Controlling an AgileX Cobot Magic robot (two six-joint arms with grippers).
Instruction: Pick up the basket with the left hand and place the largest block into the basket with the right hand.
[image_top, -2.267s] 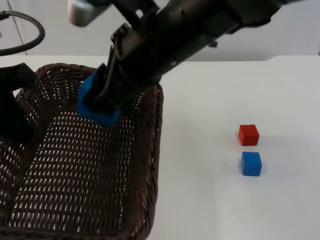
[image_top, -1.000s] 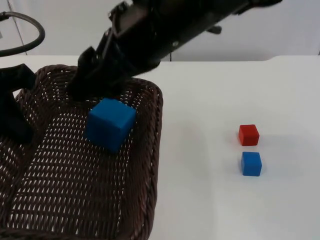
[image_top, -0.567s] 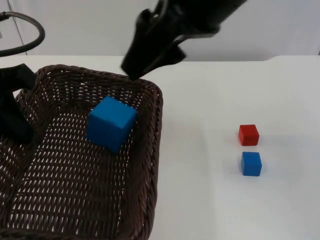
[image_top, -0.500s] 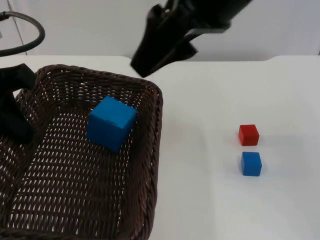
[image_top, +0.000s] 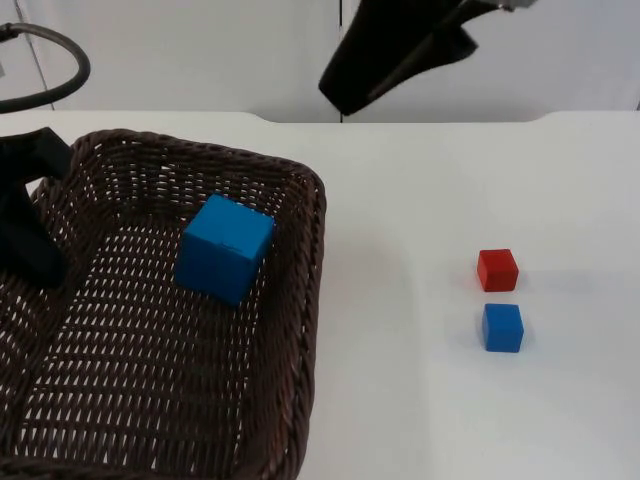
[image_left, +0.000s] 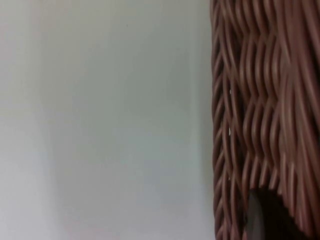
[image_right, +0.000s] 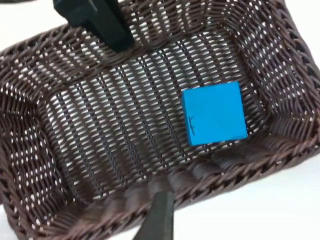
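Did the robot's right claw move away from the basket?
Yes. The right gripper has lifted out of the basket and swung up and toward the red block's side, leaving the big blue block inside.

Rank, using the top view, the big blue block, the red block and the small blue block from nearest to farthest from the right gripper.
Measured from the right gripper, raised above the table's far edge:
1. Big blue block, inside the basket.
2. Red block, on the table to the right.
3. Small blue block, just in front of the red one.
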